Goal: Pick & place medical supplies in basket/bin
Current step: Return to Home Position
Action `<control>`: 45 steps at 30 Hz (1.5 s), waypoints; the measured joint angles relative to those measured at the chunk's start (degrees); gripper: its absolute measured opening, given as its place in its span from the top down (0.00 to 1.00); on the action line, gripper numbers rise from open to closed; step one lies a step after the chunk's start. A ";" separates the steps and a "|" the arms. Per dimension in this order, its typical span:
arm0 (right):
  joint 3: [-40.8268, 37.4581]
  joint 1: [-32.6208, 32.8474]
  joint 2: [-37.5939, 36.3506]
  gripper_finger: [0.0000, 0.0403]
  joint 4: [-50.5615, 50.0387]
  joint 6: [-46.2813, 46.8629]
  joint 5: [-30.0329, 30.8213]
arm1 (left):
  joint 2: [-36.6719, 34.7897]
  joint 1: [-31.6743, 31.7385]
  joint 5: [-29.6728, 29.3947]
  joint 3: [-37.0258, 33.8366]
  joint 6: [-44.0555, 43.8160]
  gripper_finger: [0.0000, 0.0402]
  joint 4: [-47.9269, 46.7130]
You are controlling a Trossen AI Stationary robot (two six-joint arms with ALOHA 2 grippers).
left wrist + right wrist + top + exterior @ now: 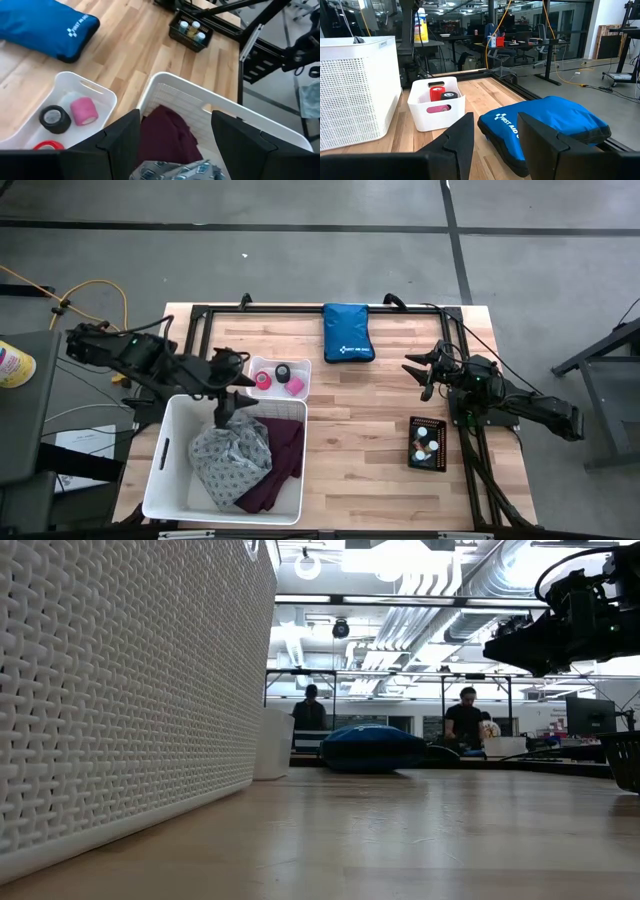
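Note:
My left gripper hangs open over the far part of the big white basket at the table's left, nothing between its fingertips. In the basket lie the grey-white patterned cloth, right under the fingers, and the purple cloth beside it. A small white tray behind the basket holds a pink tape roll, a black one and a red one. White-capped vials stand in a small black crate. My right gripper waits open at the right.
A blue zip pouch lies at the table's far edge, in front of the right gripper. A black frame rail runs round the table. Bare wood lies between the basket and the vial crate. People stand in the room behind.

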 joint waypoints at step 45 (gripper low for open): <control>0.02 0.01 0.01 0.66 0.00 0.00 0.00 | 0.38 17.56 1.89 -0.05 35.72 0.41 0.18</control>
